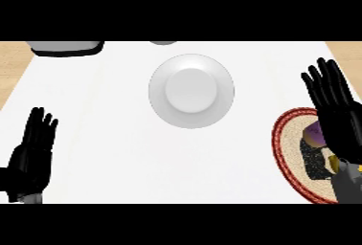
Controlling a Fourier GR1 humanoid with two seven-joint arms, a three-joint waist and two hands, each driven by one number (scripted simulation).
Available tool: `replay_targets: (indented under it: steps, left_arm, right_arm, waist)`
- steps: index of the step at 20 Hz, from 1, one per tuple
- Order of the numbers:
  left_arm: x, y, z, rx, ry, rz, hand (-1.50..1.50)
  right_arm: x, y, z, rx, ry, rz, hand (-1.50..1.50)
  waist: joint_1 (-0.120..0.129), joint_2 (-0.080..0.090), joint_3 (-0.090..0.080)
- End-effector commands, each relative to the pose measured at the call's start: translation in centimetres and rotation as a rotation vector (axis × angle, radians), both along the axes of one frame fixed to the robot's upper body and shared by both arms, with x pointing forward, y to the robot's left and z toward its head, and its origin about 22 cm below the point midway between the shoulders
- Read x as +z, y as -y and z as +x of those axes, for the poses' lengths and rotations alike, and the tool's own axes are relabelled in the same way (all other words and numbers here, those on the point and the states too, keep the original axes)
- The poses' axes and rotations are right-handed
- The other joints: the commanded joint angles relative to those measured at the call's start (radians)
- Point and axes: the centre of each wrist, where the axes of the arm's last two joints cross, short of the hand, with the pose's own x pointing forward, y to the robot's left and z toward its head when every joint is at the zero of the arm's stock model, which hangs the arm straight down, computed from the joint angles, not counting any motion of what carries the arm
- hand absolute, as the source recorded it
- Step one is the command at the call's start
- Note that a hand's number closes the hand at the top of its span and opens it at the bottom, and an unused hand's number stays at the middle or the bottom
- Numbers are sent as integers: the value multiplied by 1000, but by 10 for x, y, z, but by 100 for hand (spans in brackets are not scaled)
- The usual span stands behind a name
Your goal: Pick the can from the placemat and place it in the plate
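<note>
Progress stood at the start: the purple and yellow can lay on the round woven placemat with a red rim at the counter's right. It was partly hidden by the black right hand, whose fingers were straight and spread, pinching nothing. Grasp, lift and carry all seemed left; the white round plate sat well apart, holding nothing. The black left hand rested open at lower left. No writing on the can was readable, only purple and yellow patches.

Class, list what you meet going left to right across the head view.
left hand → plate → placemat. The can and right hand overlap over the placemat, so they are left out of the order.
</note>
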Motion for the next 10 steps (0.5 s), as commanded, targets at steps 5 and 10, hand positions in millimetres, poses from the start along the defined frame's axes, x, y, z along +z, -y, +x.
replay_targets:
  steps: [5, 10]
  left_arm:
    - [75, 12, 54, -239, 188, 264, 0]
    - [83, 14, 55, -333, 155, 281, 0]
  right_arm:
    - [7, -44, 9, 514, 15, -222, 150]
    - [-10, -2, 0, 197, -20, -897, 150]
  waist:
    - [21, 24, -14]
    - [1, 21, -15]
